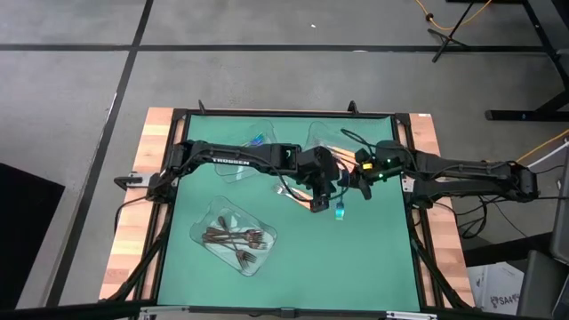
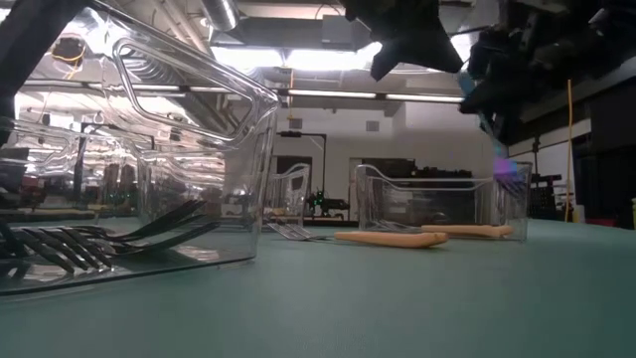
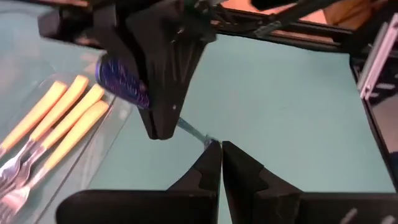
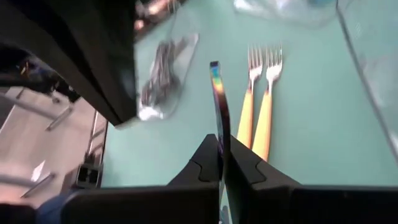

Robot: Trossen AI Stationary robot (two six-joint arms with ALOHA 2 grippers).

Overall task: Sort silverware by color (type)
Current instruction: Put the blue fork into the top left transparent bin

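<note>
Handing off, high view: both grippers are meeting over the middle of the green mat (image 1: 267,276), left gripper (image 1: 322,182) and right gripper (image 1: 354,178) close together, and an iridescent utensil (image 1: 340,212) is hanging just below them. Looks like a pass from one arm to the other, mid-sort. Dark forks (image 1: 233,238) are already sitting together in the near clear tray (image 1: 206,224).
Low view: two orange-handled forks (image 2: 390,238) are lying flat on the mat, outside the far tray (image 2: 437,199), so they're still waiting their turn. Both arms are hovering above, out of focus.
Left wrist view: left jaws are nearly shut, pinching the thin teal tip of the utensil. Its blue-purple end is sticking out beside the other arm's finger.
Right wrist view: right jaws are fully closed on the utensil's slim shaft, which is standing up on edge, shimmering rainbow colours.
Next move, my guess: one gripper needs to be letting go cleanly before the other is carrying it off to the blue tray (image 1: 253,142), otherwise they're tugging against each other.
</note>
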